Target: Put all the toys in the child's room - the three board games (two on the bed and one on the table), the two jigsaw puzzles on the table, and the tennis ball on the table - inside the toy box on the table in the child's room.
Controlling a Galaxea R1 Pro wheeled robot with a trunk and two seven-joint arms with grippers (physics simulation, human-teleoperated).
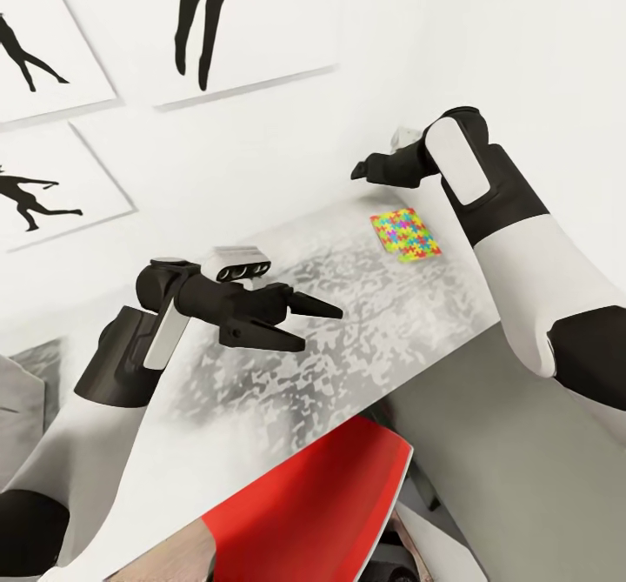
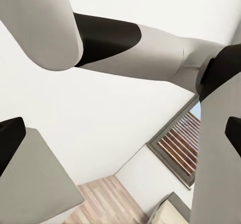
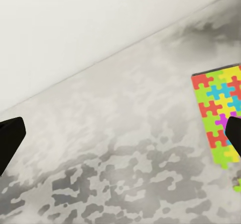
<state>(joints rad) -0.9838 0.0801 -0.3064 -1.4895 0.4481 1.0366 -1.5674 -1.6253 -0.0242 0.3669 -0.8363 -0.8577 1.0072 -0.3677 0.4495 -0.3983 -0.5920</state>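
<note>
At the left of the head view, the left gripper [image 1: 317, 325] is held above the table [image 1: 261, 408], with its two dark fingers spread apart and nothing between them. It is well apart from the puzzle. Below it, the red chair [image 1: 322, 504] is seen pushed against the table edge.

Further right, one jigsaw puzzle [image 1: 405, 233] lies flat on the mottled grey-white top, near the wall [image 1: 287, 138]. It can be judged as light, thin and stiff, with a smooth face that may slide on the top. Because it lies flat, no edge is offered to the fingers from above. A hold is probably best taken on one side edge, after the slab is pushed a little over the table rim or tipped up.

At the right, the right gripper [image 1: 369, 167] hangs above the puzzle, close to the wall, not touching it. In the right wrist view the two finger tips [image 3: 10, 141] are seen wide apart at both borders, empty, and the jigsaw puzzle [image 3: 218, 116] lies just beside one of them, not between them.
</note>
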